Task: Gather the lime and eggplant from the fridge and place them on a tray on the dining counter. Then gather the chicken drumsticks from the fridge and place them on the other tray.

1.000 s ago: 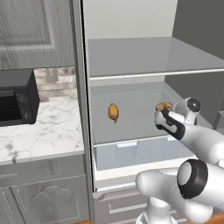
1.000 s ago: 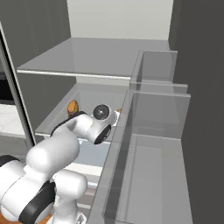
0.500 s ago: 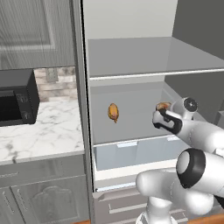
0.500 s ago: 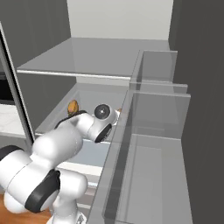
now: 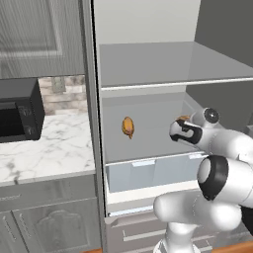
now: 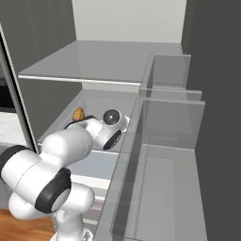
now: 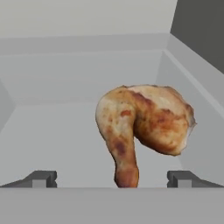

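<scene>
chicken drumstick [image 7: 144,131]: browned, lying on the fridge shelf [image 7: 57,131] near its right back corner, bone end pointing toward the camera, between the two spread fingertips [image 7: 41,178] and beyond them; not touched. a sliver of it shows past the hand in the left base view [image 5: 182,118].
second chicken drumstick [image 5: 128,127]: on the same shelf, well to the left, apart from the arm.
gripper [image 7: 113,179]: jaws wide apart, holding nothing, reaching into the fridge at shelf level.
drawer [image 5: 153,173]: pale, below the shelf.
microwave [image 5: 20,111]: black, on the marble counter [image 5: 47,150] left of the fridge.
</scene>
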Available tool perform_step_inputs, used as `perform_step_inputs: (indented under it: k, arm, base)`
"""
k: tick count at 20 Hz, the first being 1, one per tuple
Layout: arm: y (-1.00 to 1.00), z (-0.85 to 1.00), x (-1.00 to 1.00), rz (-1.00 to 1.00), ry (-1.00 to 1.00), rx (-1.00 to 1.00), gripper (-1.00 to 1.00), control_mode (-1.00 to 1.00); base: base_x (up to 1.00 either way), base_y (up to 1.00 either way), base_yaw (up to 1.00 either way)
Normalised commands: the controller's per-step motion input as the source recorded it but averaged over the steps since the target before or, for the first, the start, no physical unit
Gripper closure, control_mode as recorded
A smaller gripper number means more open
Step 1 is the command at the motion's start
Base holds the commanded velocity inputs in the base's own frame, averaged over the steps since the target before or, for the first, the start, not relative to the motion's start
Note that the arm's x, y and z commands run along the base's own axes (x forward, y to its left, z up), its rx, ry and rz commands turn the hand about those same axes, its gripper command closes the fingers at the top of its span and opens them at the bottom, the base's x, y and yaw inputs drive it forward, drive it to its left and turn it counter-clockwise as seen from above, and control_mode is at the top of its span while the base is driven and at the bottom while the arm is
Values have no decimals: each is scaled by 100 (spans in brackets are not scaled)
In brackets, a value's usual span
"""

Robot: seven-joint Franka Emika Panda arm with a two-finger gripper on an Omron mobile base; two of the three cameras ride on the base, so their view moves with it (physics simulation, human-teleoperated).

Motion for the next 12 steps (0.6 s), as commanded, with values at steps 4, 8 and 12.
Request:
perform_step_inputs:
  k: [4, 8, 12]
  arm:
    - [-7, -2, 9, 0, 0, 0, -100, -100]
    - [-6, -4, 1, 0, 0, 0, -100, -100]
    - [0, -3, 1, 0, 0, 0, -100, -100]
  base:
    - [0, 0, 0]
    - [0, 0, 0]
    - [0, 0, 0]
